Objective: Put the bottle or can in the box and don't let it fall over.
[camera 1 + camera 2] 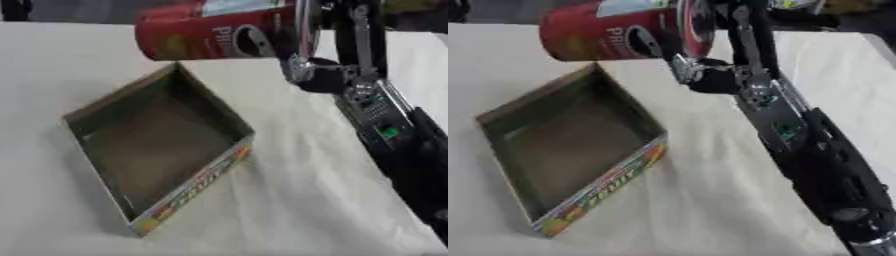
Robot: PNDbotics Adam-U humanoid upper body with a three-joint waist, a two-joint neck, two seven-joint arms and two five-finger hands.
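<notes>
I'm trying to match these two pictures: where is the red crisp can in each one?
Left eye view: the red Pringles can lies sideways at top centre, above the open cardboard box's far corner.
Right eye view: the can is at top left, above that same corner.
Shared landmark: the box.

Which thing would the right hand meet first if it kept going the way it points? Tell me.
The right hand, curled round the red can, points toward the table's far edge. Nothing shows ahead of it in either view. The open box sits lower and to the left, off that line, though depth is unclear.
</notes>
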